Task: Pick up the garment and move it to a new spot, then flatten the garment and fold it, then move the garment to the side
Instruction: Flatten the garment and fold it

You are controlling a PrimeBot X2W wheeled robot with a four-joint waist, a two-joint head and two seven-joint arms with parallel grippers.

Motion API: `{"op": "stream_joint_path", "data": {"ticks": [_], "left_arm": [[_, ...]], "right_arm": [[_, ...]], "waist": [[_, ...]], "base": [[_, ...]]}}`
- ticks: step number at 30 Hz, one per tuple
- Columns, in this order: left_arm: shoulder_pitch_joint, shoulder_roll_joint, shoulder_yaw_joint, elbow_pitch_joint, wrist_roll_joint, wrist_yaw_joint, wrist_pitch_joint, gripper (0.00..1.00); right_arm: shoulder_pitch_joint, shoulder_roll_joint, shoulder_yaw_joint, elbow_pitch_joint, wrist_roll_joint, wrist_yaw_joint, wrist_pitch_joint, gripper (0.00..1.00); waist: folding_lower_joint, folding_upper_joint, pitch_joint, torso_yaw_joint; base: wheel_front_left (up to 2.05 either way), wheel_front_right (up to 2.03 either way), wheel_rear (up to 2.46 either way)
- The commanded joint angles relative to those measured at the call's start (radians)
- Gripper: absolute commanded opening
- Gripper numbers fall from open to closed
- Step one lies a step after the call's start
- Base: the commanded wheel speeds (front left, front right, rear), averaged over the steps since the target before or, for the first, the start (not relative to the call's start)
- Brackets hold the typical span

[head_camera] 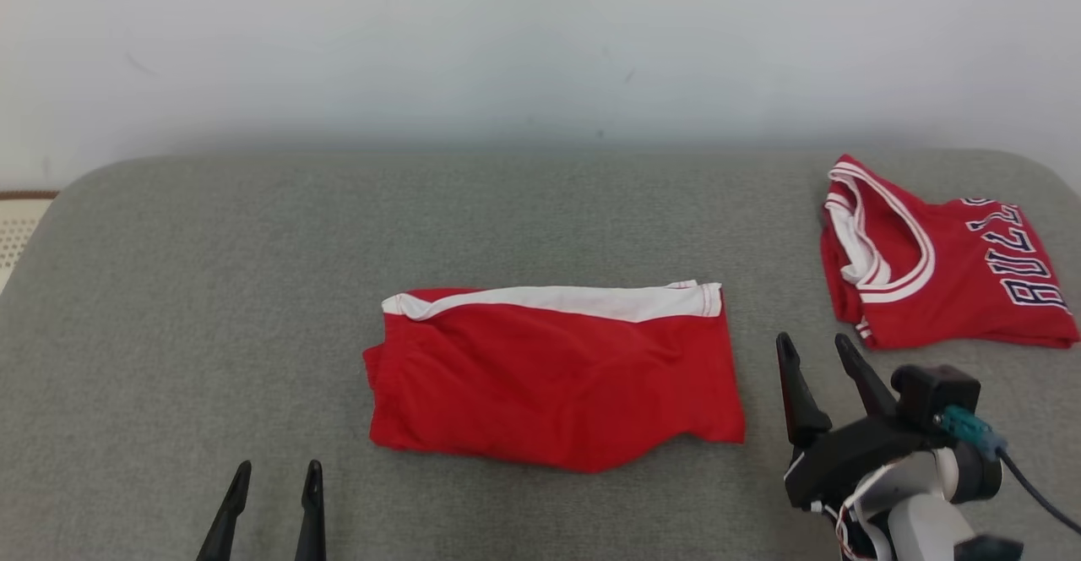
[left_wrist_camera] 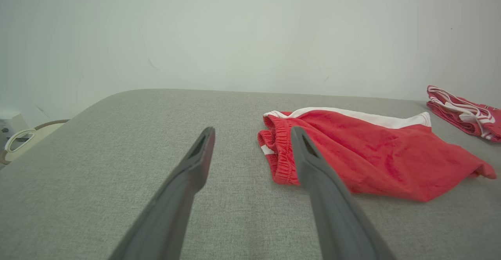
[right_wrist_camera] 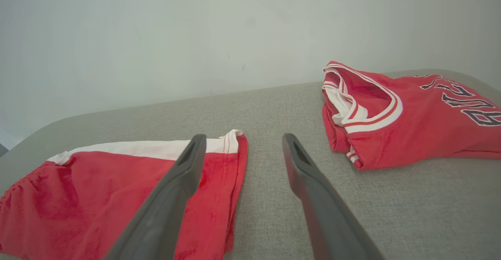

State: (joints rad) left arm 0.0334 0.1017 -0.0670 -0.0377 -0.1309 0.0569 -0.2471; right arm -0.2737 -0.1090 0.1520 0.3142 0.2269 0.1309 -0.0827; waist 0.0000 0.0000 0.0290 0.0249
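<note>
left gripper (head_camera: 279,465), right gripper (head_camera: 813,339): gaping, empty | I am planning a right-gripper grasp on the right end of folded red white-banded cloth shorts (head_camera: 557,375)

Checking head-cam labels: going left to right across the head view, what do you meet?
left hand → folded red shorts → right hand → folded red jersey, which reaches the right edge.
</note>
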Motion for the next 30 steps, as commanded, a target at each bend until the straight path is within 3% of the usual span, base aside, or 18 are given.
{"op": "stream_joint_path", "data": {"ticks": [1,15,27,28,29,30], "left_arm": [[-0.015,0.0,-0.002,0.006,0.003,-0.001,0.0,1.0],[-0.082,-0.012,-0.047,0.041,-0.001,-0.008,-0.012,1.0],[-0.096,-0.016,-0.048,0.061,-0.009,-0.002,-0.017,1.0],[-0.097,-0.016,-0.048,0.062,-0.009,-0.002,-0.018,1.0],[-0.097,-0.017,-0.048,0.063,-0.009,-0.001,-0.018,1.0],[-0.097,-0.017,-0.048,0.064,-0.01,0.0,-0.018,1.0]], "right_arm": [[-0.025,-0.008,-0.002,0.028,-0.003,0.0,-0.007,1.0],[-0.325,-0.034,-0.032,0.507,0.011,0.0,-0.037,1.0],[-0.417,-0.007,-0.015,0.763,0.026,0.0,-0.054,1.0],[-0.42,-0.003,-0.007,0.775,0.031,0.0,-0.053,0.94],[-0.423,-0.001,0.002,0.784,0.036,0.0,-0.055,0.46],[-0.428,0.004,0.012,0.791,0.043,0.0,-0.061,0.2]], "waist": [[0.0,0.0,0.027,0.033],[0.0,0.0,0.11,0.141],[0.0,0.0,0.119,0.154],[0.0,0.0,0.119,0.153],[0.0,0.0,0.119,0.152],[0.0,0.0,0.118,0.151]], "base": [[0.0,0.0,0.0],[0.0,0.0,0.0],[0.0,0.0,0.0],[0.0,0.0,0.0],[0.0,0.0,0.0],[0.0,0.0,0.0]]}}
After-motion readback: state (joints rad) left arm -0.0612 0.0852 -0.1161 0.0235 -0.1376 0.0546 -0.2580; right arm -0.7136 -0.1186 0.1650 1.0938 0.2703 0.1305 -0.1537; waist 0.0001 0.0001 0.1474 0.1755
